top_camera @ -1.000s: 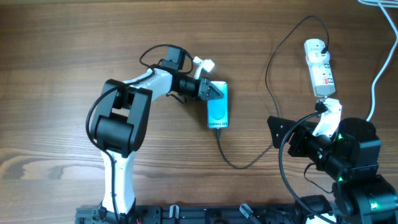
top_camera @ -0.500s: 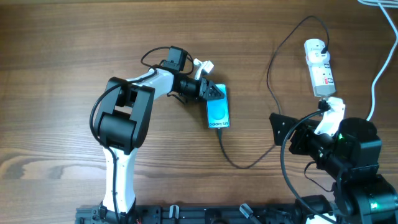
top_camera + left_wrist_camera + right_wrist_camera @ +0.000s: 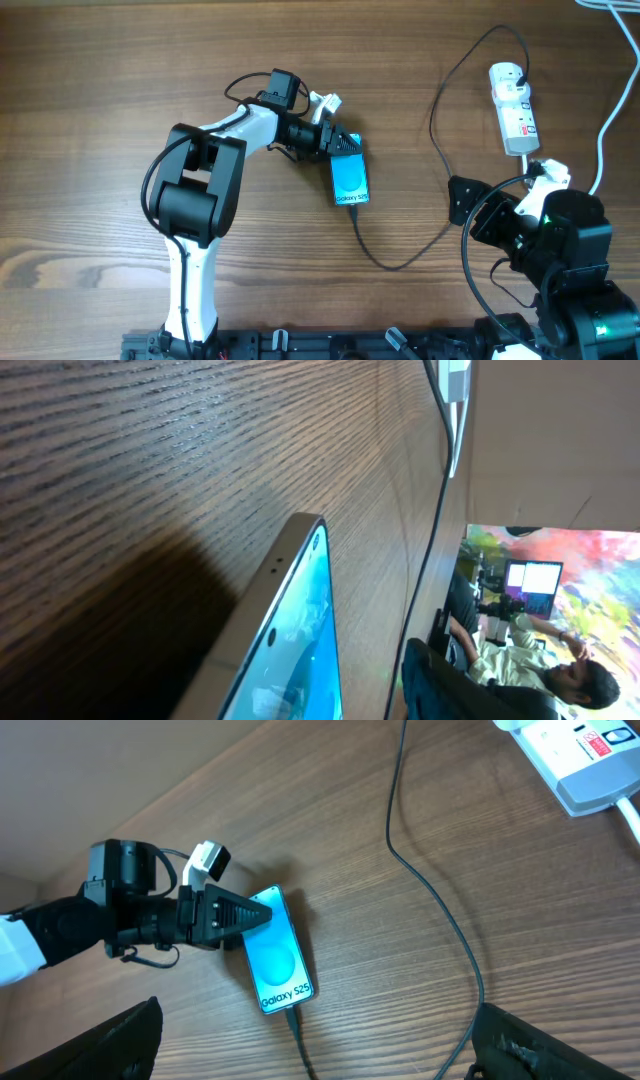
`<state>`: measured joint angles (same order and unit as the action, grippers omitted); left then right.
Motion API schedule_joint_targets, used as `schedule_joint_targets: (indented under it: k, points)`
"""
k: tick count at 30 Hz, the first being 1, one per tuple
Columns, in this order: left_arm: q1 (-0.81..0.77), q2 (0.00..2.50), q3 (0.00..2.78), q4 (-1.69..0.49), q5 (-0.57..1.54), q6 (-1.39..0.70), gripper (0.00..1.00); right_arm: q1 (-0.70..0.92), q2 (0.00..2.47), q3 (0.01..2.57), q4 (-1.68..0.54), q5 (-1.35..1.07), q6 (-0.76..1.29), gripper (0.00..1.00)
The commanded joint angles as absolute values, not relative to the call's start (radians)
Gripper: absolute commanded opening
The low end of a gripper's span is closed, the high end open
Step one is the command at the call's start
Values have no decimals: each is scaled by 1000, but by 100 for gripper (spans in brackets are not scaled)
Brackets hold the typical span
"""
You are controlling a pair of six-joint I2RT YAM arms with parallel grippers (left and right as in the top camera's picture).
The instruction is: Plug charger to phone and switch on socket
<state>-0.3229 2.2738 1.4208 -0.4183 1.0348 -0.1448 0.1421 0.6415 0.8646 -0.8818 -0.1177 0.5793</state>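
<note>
The phone (image 3: 351, 182) lies mid-table with its cyan screen up; "Galaxy S25" shows at its near end (image 3: 284, 993). The charger (image 3: 395, 264), a thin black cable, has its plug (image 3: 292, 1018) at the phone's near end. From there it loops up to the white socket (image 3: 512, 105) at the far right. My left gripper (image 3: 343, 145) sits over the phone's far end; its fingers are out of the left wrist view, which shows the phone's edge (image 3: 290, 650) and part of its screen. My right gripper (image 3: 478, 215) hangs open below the socket, holding nothing, beside the cable (image 3: 440, 910).
A thicker white cord (image 3: 605, 130) runs down the far right edge beside the socket. The right arm's black base (image 3: 570, 270) fills the near right corner. The left arm (image 3: 195, 200) stretches across the left middle of the wooden table (image 3: 120, 80).
The right arm has drifted a little to the right. The left gripper has turned slightly at the phone's far end. The phone and cable stay where they were.
</note>
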Motion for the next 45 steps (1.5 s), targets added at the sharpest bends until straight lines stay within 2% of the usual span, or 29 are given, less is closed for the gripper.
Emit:
schedule_joint_targets:
  k: [1, 11, 18, 25, 27, 37, 45]
  points:
    - [-301, 2289, 1412, -418, 941, -148, 57, 140, 640, 871, -889, -92, 611, 99]
    - [-329, 2289, 1423, -401, 826, -304, 57, 140, 640, 871, -888, -88, 613, 99]
    - [-352, 2289, 1494, -543, 667, -296, 57, 140, 640, 871, -893, -84, 612, 99]
    - [-351, 2289, 1494, -554, 660, -300, 58, 140, 640, 871, -896, -84, 612, 99]
    - [-351, 2289, 1494, -554, 660, -300, 64, 140, 640, 871, -899, -84, 613, 99]
    - [-351, 2289, 1495, -602, 606, -300, 63, 140, 640, 871, -903, -84, 610, 99]
    - [-352, 2289, 1495, -532, 609, -321, 64, 140, 640, 871, -905, -80, 609, 99]
